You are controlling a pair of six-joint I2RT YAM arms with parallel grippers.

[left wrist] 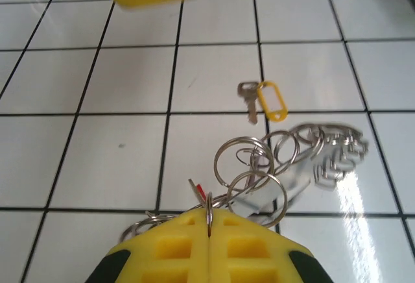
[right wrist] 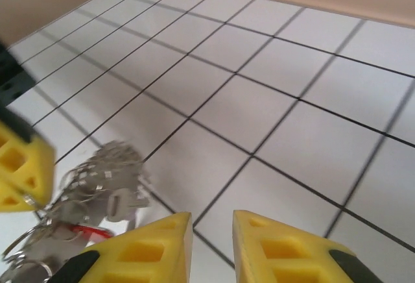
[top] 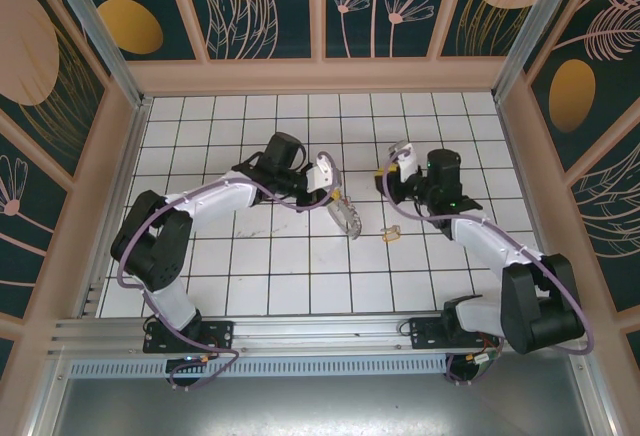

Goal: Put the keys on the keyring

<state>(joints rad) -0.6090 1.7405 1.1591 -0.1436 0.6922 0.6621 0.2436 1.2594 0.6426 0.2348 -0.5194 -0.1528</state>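
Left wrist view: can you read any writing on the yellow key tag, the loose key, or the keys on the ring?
None can be read.
Yellow key tag: the label window looks blank, no writing.
Small key attached to it: any stamp is too small to read.
Silver keys on the keyring: blurred and washed out by glare, nothing legible.

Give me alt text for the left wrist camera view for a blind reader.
The left gripper, shut, pinches a ring of the keyring, a cluster of silver rings and keys against white tiles. Beyond it lies a small key with a yellow tag.
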